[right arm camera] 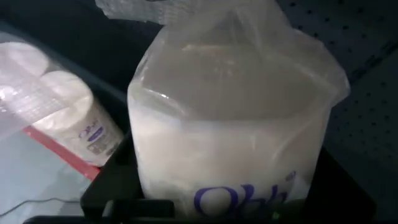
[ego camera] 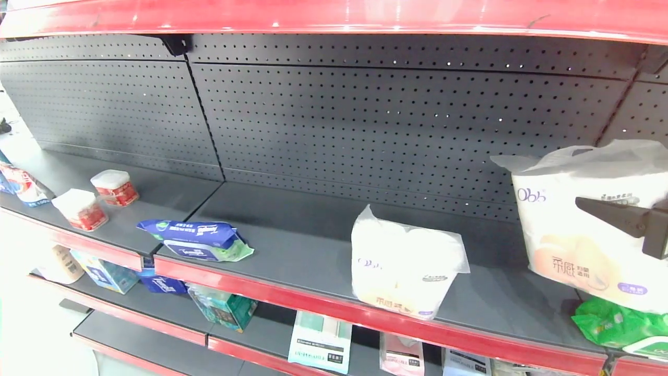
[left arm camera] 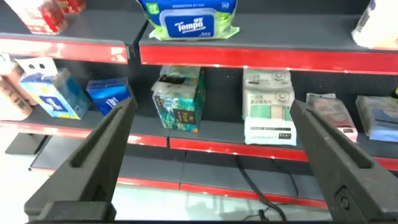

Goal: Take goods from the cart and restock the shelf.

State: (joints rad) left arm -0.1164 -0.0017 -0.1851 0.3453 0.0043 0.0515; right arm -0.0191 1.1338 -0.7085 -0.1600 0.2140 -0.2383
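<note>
My right gripper [right arm camera: 227, 190] had its jaws clamped on a big pack of toilet rolls [ego camera: 574, 250], one finger on each side of the wrapping. I took the smaller roll pack [ego camera: 404, 269], standing at the front of the grey shelf [ego camera: 292, 230], as my mark. The big pack hung to the right of it, apart from it, over the same board. I could not tell whether it touched the board. A green packet [ego camera: 616, 324] lay right of my mark too, just below the big pack. Left of my mark lay a blue wipes pack [ego camera: 195, 239], and farther left stood two red-and-white tubs [ego camera: 81, 209]. My left gripper [left arm camera: 211, 168] hung lower than my mark, jaws wide apart and holding nothing, facing a teal box [left arm camera: 180, 99] on the tier below.
</note>
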